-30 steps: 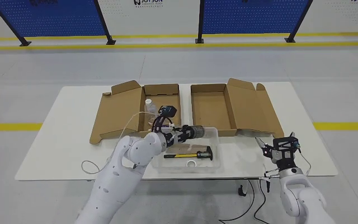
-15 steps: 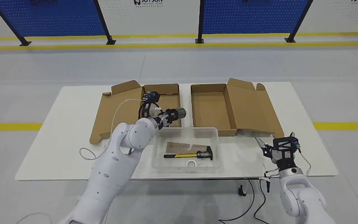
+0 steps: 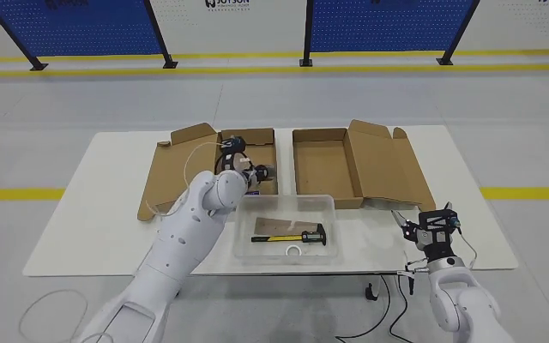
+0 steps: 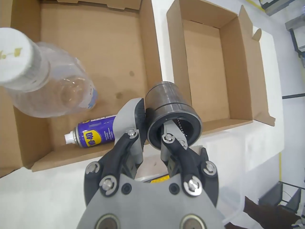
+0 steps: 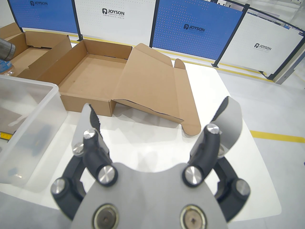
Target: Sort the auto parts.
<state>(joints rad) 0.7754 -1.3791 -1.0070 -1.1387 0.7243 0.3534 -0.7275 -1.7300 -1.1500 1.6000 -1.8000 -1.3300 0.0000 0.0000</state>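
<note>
Left tool (image 4: 155, 117) gripping bearing (image 4: 171, 106) by box (image 4: 152, 48) wall, right tool (image 5: 159, 110) spread

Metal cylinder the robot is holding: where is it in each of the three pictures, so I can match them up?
Top view: the metal cylinder hangs over the left cardboard box's right end.
Left wrist view: the left gripper clamps it, one finger inside its bore, near the spray can.
Right wrist view: it hangs beyond the clear bin, cut off by the frame.
Shared landmark: the empty cardboard box beside it.
</note>
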